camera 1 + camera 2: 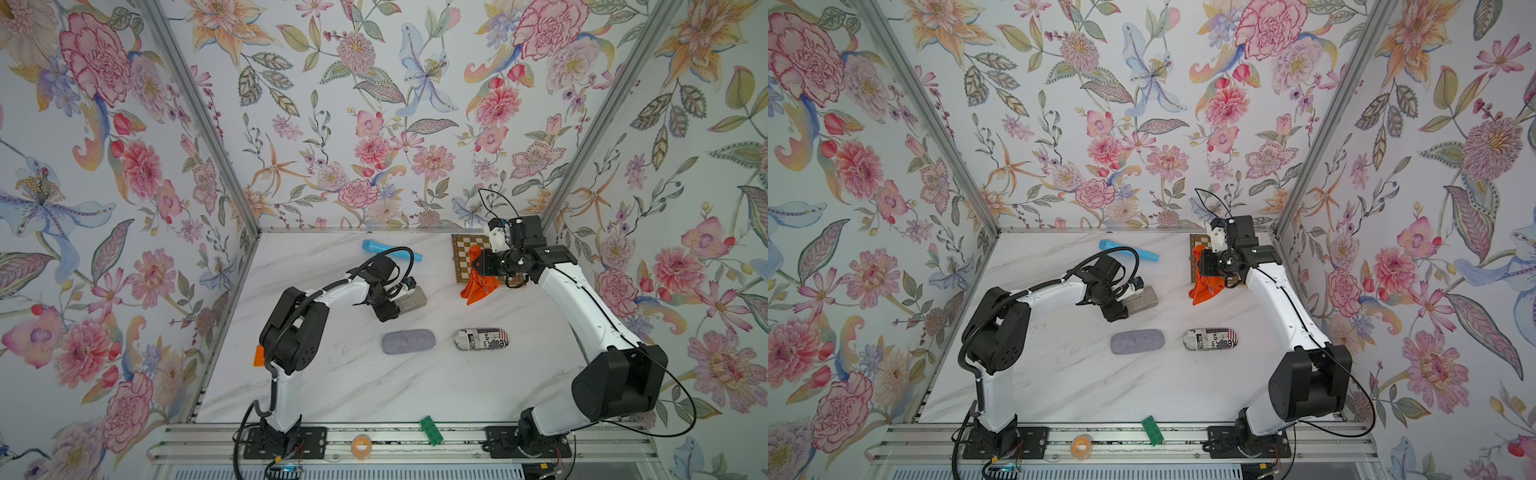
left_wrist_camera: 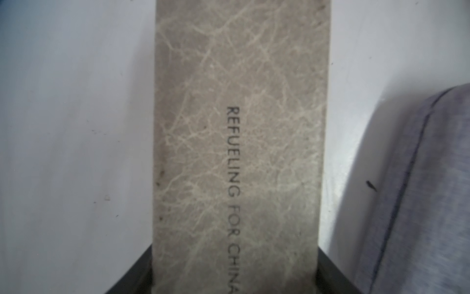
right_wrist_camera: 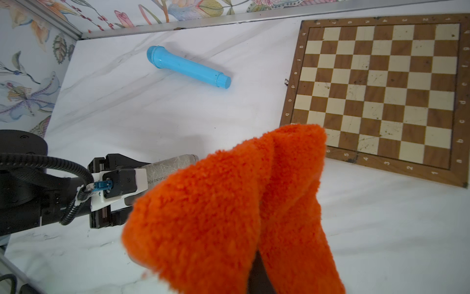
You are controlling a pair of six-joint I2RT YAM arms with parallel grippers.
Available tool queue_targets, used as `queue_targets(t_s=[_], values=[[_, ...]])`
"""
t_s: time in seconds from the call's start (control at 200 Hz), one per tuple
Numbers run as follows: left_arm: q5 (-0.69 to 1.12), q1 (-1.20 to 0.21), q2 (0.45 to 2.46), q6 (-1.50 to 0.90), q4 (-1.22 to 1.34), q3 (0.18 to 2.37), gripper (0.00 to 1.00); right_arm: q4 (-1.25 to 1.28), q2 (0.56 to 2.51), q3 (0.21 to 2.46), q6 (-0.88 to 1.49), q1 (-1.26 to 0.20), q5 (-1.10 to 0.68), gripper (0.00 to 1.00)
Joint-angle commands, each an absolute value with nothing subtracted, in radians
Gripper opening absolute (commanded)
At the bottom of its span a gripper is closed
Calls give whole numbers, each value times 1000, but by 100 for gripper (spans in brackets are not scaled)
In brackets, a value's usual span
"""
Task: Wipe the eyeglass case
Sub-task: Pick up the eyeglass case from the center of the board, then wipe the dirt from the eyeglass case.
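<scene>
A grey-brown eyeglass case (image 1: 414,299) (image 1: 1145,299) printed "REFUELING FOR CHINA" lies on the marble table behind the centre. My left gripper (image 1: 392,300) (image 2: 235,269) is shut on its near end, with a black finger pressed against each long side of the case (image 2: 239,127). Further right, over the near corner of the chessboard, my right gripper (image 1: 478,266) (image 3: 256,275) is shut on a fluffy orange cloth (image 1: 478,286) (image 1: 1204,291). The cloth (image 3: 229,203) hangs clear of the case (image 3: 175,163) and hides the right fingers almost fully.
A purple-grey felt case (image 1: 408,341) (image 2: 419,191) and a newsprint-patterned case (image 1: 481,339) lie nearer the front. A blue toy microphone (image 1: 390,249) and a chessboard (image 1: 463,249) sit at the back. A green block (image 1: 431,430) and a tape roll (image 1: 360,445) rest on the front rail.
</scene>
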State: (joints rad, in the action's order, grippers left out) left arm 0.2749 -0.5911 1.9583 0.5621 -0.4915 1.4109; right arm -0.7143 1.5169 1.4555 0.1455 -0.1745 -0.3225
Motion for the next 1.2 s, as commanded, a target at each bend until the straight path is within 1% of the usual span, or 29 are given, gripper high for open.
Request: queue_targets(t_s=[0.0,0.055,0.18,0.325,0.455,0.561,0.721,0.806,0.926,1.001,1.071,1.196], values=[[277,-622,1832,515,-446,1418,36,-754,1473,1512,197,-186,-464,0],[274,-640,1796,498,-420,1410,36,-728,1460,1509,236,-201,-534,0],[268,-690,1730,500,-372,1408,36,-541,1445,1422,382,-255,-685,0],[260,-735,1691,494,-340,1434,36,-494,1510,1393,433,-338,-678,0],[275,-741,1626,408,-182,1372,35,-357,1536,1325,532,-387,-721,0],[258,-741,1574,349,-37,1310,37,-172,1545,1242,672,-410,-792,0],[231,-741,1572,343,-18,1302,37,82,1547,1148,872,-413,-908,0],[208,-740,1535,353,-24,1286,37,80,1532,1157,886,-370,-953,0],[185,-740,1507,350,-7,1251,37,-123,1513,1217,758,-292,-925,0],[171,-740,1495,343,14,1239,37,-195,1525,1241,712,-293,-910,0],[160,-739,1494,335,37,1235,37,-143,1531,1219,744,-339,-900,0],[133,-739,1506,323,62,1245,37,69,1559,1161,891,-442,-919,0]])
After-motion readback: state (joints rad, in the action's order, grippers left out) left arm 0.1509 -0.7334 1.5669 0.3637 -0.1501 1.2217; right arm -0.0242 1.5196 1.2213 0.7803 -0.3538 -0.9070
